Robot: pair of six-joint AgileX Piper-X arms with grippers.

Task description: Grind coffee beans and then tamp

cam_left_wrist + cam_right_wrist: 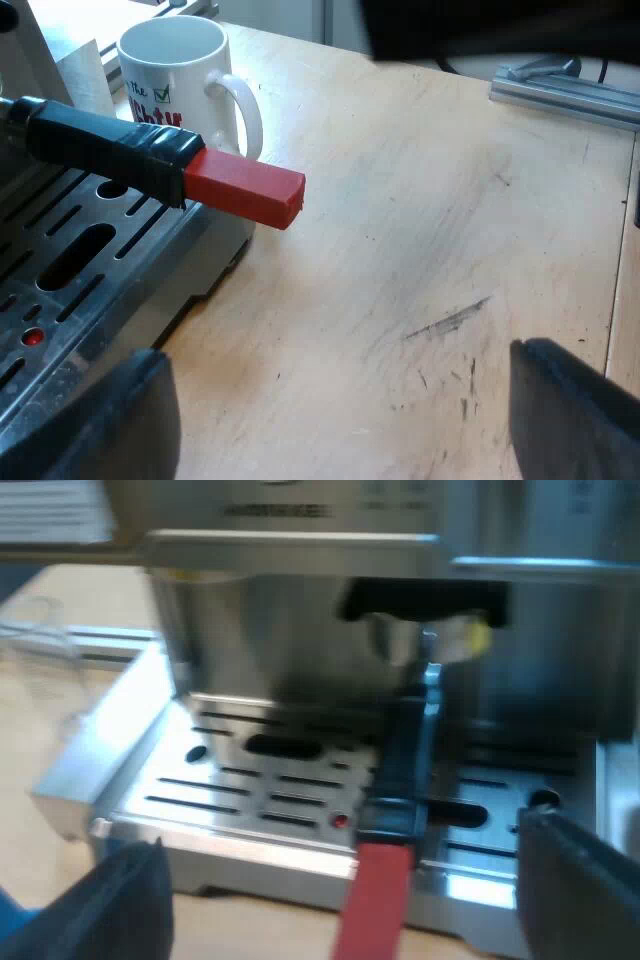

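The holder's dark handle (110, 148) juts out over the espresso machine's slotted drip tray (70, 270) and ends in a red block (245, 190). My left gripper (345, 420) stands open above the wooden table, a short way from that red end, with nothing between its fingers (570, 410). From the machine's front, the same handle (400, 770) runs out of the dark fitting under the steel housing (300, 610), its red end (372, 900) pointing toward my right gripper (345, 905). That gripper is open, one finger (125, 905) on each side of the red end, apart from it.
A white mug (180, 85) with printed lettering stands on the table beside the machine. A metal rail (565, 90) lies farther off on the wood. A measuring glass (35, 645) stands on the table beside the machine.
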